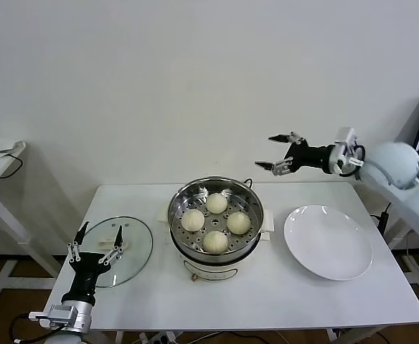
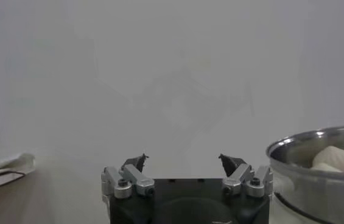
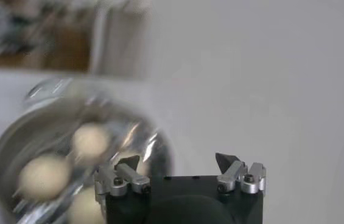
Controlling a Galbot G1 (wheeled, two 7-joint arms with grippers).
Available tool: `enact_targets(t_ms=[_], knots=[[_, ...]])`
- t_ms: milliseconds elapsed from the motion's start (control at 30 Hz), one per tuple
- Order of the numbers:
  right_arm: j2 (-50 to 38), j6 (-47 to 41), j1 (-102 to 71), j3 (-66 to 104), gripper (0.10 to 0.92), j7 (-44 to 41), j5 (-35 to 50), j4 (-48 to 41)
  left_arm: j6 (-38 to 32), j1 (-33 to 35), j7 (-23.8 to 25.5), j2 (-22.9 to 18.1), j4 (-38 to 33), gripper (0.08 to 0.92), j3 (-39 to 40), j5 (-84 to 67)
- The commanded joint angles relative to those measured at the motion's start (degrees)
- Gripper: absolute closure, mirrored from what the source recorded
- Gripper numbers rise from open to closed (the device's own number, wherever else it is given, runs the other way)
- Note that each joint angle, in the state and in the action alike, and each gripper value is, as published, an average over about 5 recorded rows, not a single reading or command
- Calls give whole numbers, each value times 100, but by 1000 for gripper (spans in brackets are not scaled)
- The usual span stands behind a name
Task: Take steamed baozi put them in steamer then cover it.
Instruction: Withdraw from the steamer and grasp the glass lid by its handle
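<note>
Four steamed baozi (image 1: 216,222) inside steamer (image 1: 216,247) at table centre, all on perforated tray, uncovered. White plate (image 1: 328,241) just right of steamer, bare. Cover (image 1: 120,249) flat on table just left of steamer, handle up. Left gripper (image 1: 95,241) over cover's near-left edge, jaws spread wide, holding nothing, not gripping handle. Right gripper (image 1: 278,151) raised behind & right of steamer, well above rim, jaws wide apart, nothing held

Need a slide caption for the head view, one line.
Four steamed baozi sit in the steamer, cover still on the table; open left gripper beside it, open right gripper raised.
</note>
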Motion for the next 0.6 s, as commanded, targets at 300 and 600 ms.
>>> enact_targets(t_ms=[300,600], knots=[[2987,2482,-6692,5370,203,2585,-1694,1474,-647,-65,-71,61,206,177,26,363],[4085,3228,-7341,5152,203,2660,-2255,1530,-953,-65,-351,64,446,177,39,1521]])
